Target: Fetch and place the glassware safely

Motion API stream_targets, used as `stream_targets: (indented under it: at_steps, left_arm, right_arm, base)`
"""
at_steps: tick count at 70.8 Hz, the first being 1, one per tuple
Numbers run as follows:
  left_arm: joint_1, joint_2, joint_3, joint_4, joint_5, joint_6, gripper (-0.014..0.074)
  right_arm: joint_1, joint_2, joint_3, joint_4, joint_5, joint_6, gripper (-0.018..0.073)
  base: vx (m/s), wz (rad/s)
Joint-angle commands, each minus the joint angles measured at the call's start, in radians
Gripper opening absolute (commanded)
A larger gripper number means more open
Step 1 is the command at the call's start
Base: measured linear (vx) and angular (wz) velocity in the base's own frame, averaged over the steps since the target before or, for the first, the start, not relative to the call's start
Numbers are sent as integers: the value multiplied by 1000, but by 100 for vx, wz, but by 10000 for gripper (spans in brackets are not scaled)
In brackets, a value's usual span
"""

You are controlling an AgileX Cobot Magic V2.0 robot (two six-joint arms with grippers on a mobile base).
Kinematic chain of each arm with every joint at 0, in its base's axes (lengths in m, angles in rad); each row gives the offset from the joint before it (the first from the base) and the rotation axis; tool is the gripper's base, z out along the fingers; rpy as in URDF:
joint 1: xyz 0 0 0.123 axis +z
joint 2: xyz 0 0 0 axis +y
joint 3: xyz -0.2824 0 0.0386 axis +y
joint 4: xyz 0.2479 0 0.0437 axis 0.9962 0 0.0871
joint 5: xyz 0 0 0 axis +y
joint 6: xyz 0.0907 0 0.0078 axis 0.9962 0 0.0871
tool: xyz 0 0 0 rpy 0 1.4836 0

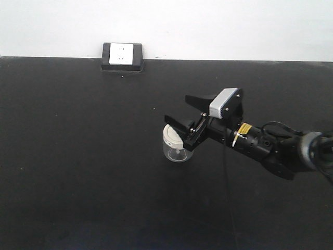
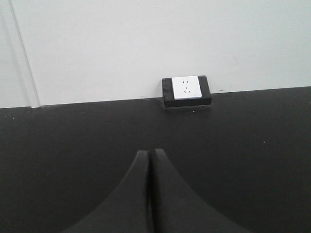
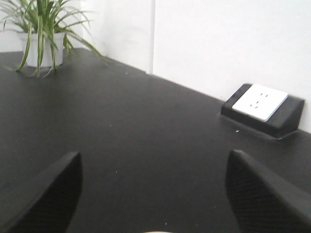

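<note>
The glassware point(image 1: 175, 148) is a small clear jar with a cream-white lid, standing upright on the black table point(image 1: 78, 172) near the middle of the front view. My right gripper point(image 1: 177, 108) reaches in from the right and is open wide, its lower finger over the lid's right edge. I cannot tell whether it touches. In the right wrist view the right gripper point(image 3: 154, 155) holds nothing, and only a sliver of the lid point(image 3: 155, 232) shows at the bottom edge. In its own wrist view the left gripper point(image 2: 148, 151) is shut and empty over bare table.
A black box with a white wall socket point(image 1: 122, 56) sits at the table's far edge against the white wall; the same socket point(image 2: 186, 91) shows in the left wrist view and the socket point(image 3: 265, 109) in the right. A potted plant point(image 3: 41, 34) stands far left.
</note>
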Motion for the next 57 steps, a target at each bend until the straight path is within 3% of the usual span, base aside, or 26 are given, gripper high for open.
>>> stream_targets:
  at_steps: [1, 18, 37, 47, 57]
  left_arm:
    - [-6, 8, -25, -9, -67, -3, -7]
    - [-6, 8, -25, -9, -66, -3, -7]
    - [-6, 8, -25, -9, -65, -3, -7]
    - [-6, 8, -25, -9, -65, -3, -7]
    - [-6, 8, -25, -9, -65, -3, -7]
  right_arm:
    - [-7, -121, 36, 77, -39, 2, 499]
    - [-7, -351, 175, 190, 171, 2, 341]
    - [-7, -666, 260, 376, 542, 10, -17]
    - [-7, -817, 282, 464, 758, 8, -9]
    - [-7, -946, 283, 480, 950, 4, -4]
  base:
    - [0, 0]
    - [0, 0]
    - [0, 0]
    - [0, 0]
    - [0, 0]
